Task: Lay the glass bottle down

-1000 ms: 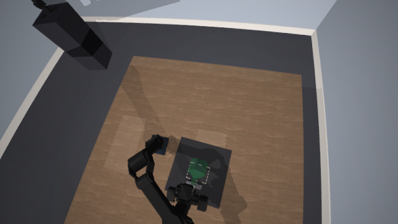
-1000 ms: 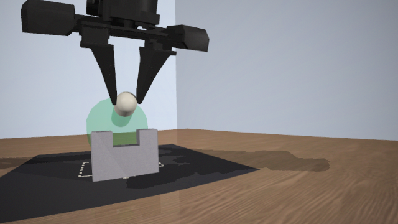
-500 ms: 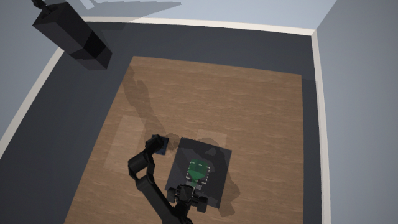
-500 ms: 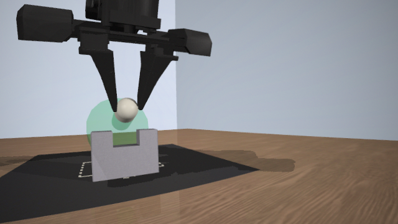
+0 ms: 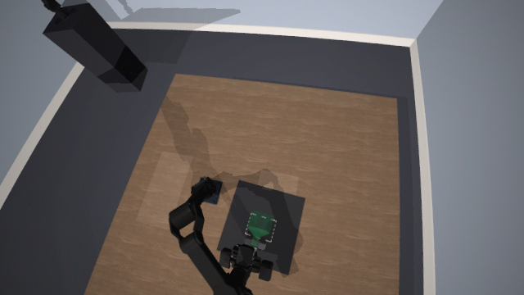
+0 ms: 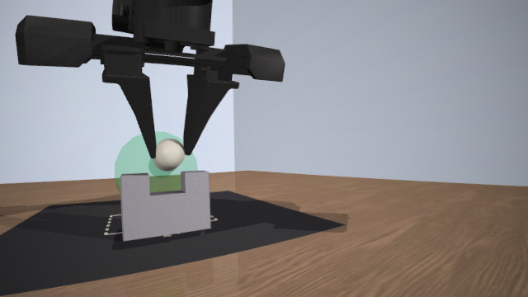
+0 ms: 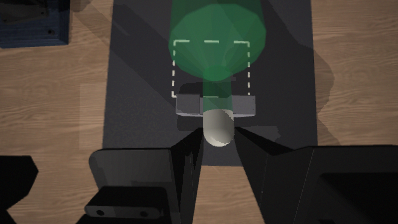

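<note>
The green translucent glass bottle with a rounded cream cap [image 5: 261, 225] [image 6: 134, 158] [image 7: 217, 40] lies nearly sideways, its neck above the notch of the landmark, the grey U-shaped rest [image 6: 167, 216] [image 7: 188, 105]. The black two-fingered end effector [image 5: 250, 250] [image 6: 170, 155] [image 7: 218, 132], partly open, grips the capped end, above and just in front of the rest. Beneath the rest lies a flat black mat [image 5: 282, 213] [image 6: 264, 214] [image 7: 140, 120] on the brown wooden desk [image 5: 327, 164] [image 6: 392, 231] [image 7: 350, 100].

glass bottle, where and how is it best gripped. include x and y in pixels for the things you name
Probably by the pale cap end of the glass bottle [image 5: 261, 225] [image 6: 128, 165] [image 7: 217, 30], from above, a finger on each side: it is far narrower than the round body and sits above the notch, clear of the rest's prongs.
</note>
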Action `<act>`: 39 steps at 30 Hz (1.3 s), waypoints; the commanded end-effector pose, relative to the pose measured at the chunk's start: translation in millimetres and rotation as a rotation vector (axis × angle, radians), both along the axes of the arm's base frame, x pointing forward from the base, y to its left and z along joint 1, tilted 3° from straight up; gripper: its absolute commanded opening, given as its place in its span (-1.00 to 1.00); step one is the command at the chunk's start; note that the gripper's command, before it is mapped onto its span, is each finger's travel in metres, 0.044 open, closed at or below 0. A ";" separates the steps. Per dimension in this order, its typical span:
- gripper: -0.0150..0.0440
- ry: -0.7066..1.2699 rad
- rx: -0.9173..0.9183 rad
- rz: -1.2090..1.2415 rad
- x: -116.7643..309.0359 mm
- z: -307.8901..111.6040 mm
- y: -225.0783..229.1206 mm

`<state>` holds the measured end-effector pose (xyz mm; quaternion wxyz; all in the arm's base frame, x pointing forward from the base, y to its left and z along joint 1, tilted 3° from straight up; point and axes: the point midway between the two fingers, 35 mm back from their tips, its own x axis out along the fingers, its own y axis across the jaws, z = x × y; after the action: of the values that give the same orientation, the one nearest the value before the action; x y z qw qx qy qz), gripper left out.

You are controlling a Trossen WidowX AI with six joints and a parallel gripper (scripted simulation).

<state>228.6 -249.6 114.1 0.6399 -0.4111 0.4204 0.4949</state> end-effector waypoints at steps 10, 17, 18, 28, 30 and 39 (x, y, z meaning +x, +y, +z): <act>-0.13 -0.001 -0.001 -0.002 -0.9 -8.7 -3.9; -0.13 -0.002 -0.002 -0.007 -1.3 -12.6 -6.2; -0.13 -0.002 -0.002 -0.007 -1.4 -12.7 -6.2; -0.13 -0.004 -0.005 -0.013 -1.5 -14.7 -6.5; -0.13 -0.004 -0.005 -0.013 -1.5 -15.0 -6.5; -0.13 -0.007 -0.009 -0.016 -1.6 -16.4 -6.4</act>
<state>226.6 -258.1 99.1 0.6431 -0.4139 0.4240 0.4852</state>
